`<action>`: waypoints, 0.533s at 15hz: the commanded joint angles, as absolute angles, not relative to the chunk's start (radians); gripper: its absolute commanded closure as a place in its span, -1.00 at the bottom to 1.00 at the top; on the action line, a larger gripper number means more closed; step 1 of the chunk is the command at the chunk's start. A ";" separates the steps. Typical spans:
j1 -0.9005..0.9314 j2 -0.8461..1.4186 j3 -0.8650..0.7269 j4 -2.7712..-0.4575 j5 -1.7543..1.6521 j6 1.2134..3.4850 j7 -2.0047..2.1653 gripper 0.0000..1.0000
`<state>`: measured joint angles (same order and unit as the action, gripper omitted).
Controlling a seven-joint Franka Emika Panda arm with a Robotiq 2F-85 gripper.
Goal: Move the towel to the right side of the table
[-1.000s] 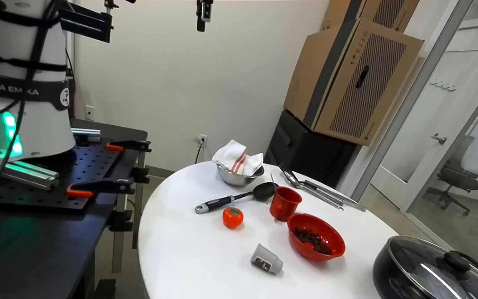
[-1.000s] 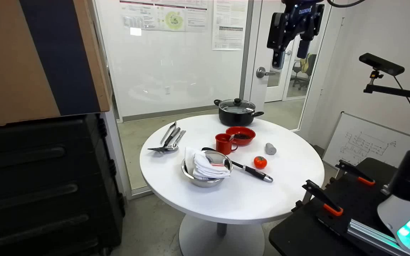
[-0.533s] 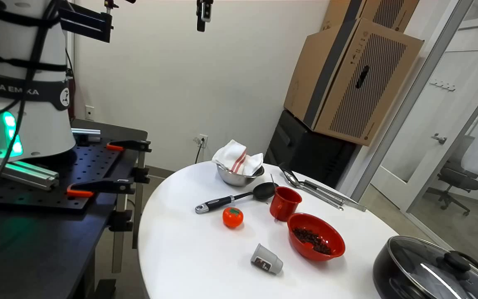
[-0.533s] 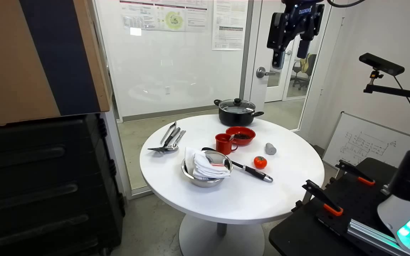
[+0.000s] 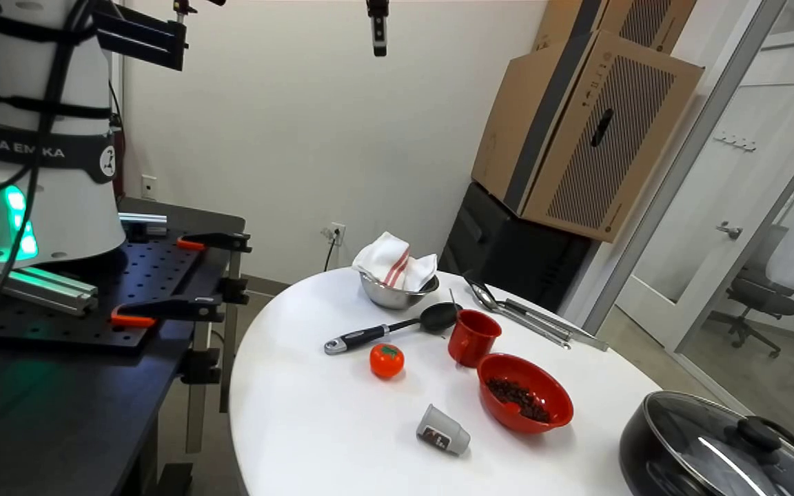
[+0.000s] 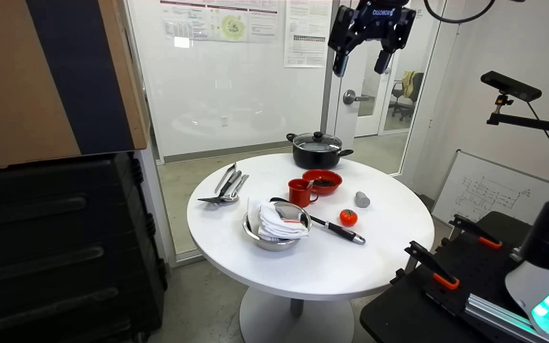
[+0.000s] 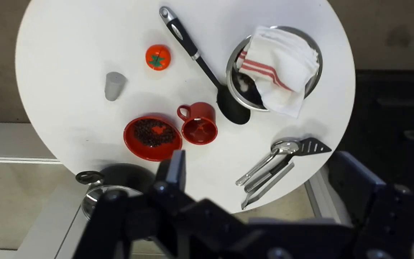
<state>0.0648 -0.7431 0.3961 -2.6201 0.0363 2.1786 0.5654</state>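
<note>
With the pincer spread wide and empty high above the bench, you do best to center over the towel heaped in the metal bowl, pinching cloth alone, clear of the rim.

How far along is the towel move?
Done: no transfer yet; the towel sits in the metal bowl, partly over its rim. In hand: nothing; the gripper hangs open above the table. Left: grasp, lift, carry, and release on the right side.
</note>
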 commanded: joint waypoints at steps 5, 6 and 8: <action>-0.039 -0.427 0.380 -2.630 0.018 2.356 0.692 -1.00; -0.041 -0.385 0.374 -2.624 0.013 2.361 0.705 -1.00; -0.048 -0.305 0.371 -2.611 -0.007 2.379 0.751 -1.00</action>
<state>-0.0441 -0.4410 0.3847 -2.6548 0.0297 2.3445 0.6780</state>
